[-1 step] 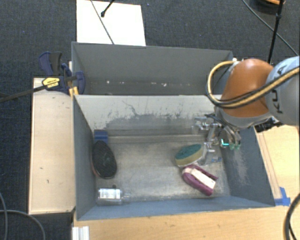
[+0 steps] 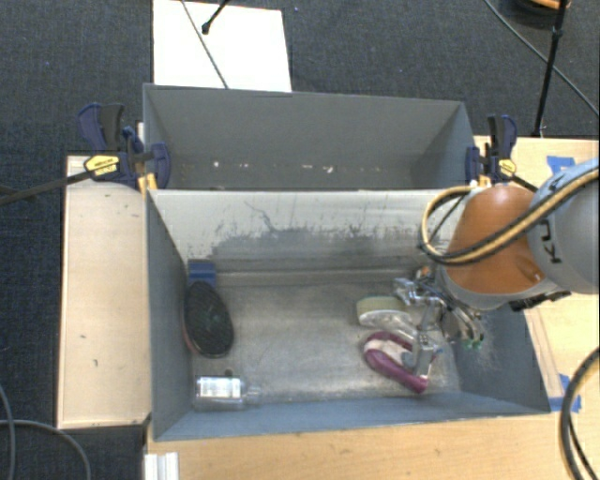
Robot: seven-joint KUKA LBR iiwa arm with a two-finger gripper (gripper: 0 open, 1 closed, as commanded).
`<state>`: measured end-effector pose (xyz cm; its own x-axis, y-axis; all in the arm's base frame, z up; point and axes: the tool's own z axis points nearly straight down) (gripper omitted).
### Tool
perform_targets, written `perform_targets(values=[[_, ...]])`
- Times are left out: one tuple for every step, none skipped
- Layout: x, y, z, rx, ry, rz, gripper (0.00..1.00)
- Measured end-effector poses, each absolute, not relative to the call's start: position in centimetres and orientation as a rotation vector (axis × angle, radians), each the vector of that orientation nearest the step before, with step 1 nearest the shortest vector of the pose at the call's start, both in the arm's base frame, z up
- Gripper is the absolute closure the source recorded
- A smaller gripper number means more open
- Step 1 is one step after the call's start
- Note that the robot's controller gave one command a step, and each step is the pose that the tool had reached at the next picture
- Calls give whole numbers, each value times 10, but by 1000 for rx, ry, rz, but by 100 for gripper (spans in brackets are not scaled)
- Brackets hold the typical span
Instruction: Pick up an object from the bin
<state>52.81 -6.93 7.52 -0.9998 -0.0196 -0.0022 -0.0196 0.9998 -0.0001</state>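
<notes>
hovering pincer [image 2: 427, 349] above purple curved thing [image 2: 387, 364], right of bin [image 2: 300, 339]

You had a floor of dark blue-grey carpet [image 2: 56, 84] to the left of and beyond the grey metal bin [image 2: 309, 131], its weave coarse and flecked. A black clamp bar ran across the carpet on the view's left toward the bin's rim, and a cable [image 2: 28, 424] curled near the lower left corner. At the upper right you could see a thin black pole [image 2: 551, 75] slanting over the carpet, and at the top edge a short black rod [image 2: 216, 16]. The light lay flat and even over the carpet, and the bin's far wall caught a few small bright glints.
</notes>
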Motion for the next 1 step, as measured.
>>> perform_targets(values=[[531, -69, 82, -38, 3139, -4, 100]])
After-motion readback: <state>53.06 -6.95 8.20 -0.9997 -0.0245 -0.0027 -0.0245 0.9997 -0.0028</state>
